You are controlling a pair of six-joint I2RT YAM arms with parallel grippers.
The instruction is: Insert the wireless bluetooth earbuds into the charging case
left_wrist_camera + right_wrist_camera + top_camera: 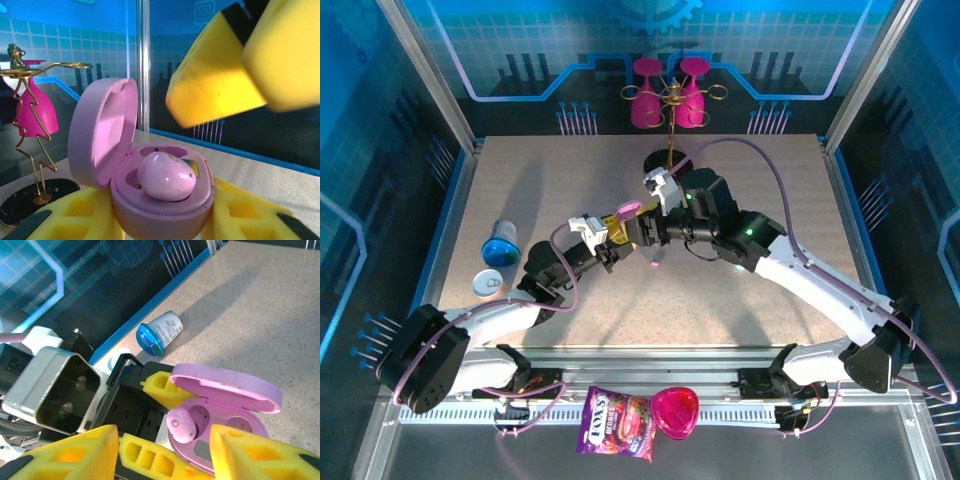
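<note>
Top view gives you the layout. Both arms meet over the middle of the counter (520,180), with the left tool (618,232) and right tool (650,228) nose to nose. The lilac charging case (628,209) is at the point where they meet.

From up there you also get:
- a blue-capped cup (501,247) on its side at the left
- a white round lid (488,284) just beside the cup
- pink goblets on a gold wire stand (670,90) at the back
- a candy bag (615,424) and a pink heart-shaped box (676,411) at the near edge, in front of the arm bases

Left wrist view gives you the detail that's too small from above. The case lid stands up on the left side. One lilac earbud (167,176) lies over one of the wells, sitting proud of the base and not down in a socket. Your left tool is clamped on the case base, with yellow fingers (75,220) on both sides of it. The right tool's fingers (215,90) hang above and to the right of the earbud, clear of it.

Right wrist view looks down past its own fingers. They stand apart with nothing in them, and the case and earbud are just beyond the gap. The earbud sits over the left well, with the second well open to view beside it.

Writing: the bag reads roughly "FOX'S" and the rest is too small to read. The cup label has print on it, but it isn't legible.
</note>
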